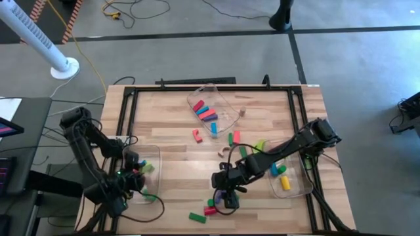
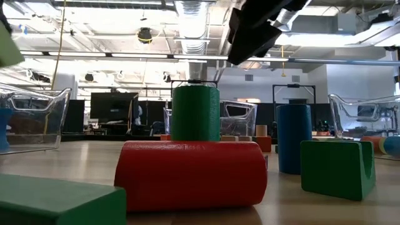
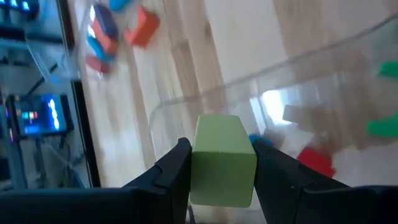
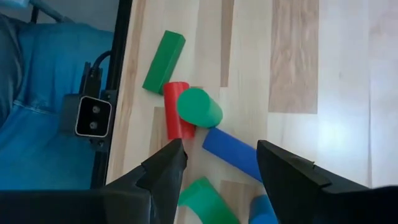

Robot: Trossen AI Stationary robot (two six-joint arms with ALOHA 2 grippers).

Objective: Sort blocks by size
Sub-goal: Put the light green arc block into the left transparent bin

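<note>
My left gripper [image 1: 136, 165] is shut on a light green block [image 3: 224, 158] and hangs over the clear bin [image 1: 149, 157] at the table's left, which holds red, green and blue blocks. My right gripper [image 1: 226, 191] stands open above a cluster of blocks near the front edge, touching nothing: a blue bar [image 4: 233, 152], a green cylinder [image 4: 199, 107] standing beside a red cylinder [image 4: 176, 115], and a green bar [image 4: 163, 61]. More blocks lie loose on the table's middle [image 1: 197, 136]. My left gripper pinches the light green block by two opposite sides [image 3: 200, 163] between its two fingers. The fingers slant downward. The block is lifted clear, above the left bin's rim [image 3: 205, 99].
A clear bin [image 1: 231, 106] at the far middle holds several coloured blocks. Another clear bin [image 1: 298, 190] at the right holds yellow and blue blocks. A black frame [image 1: 128, 105] runs along the table's edges.
</note>
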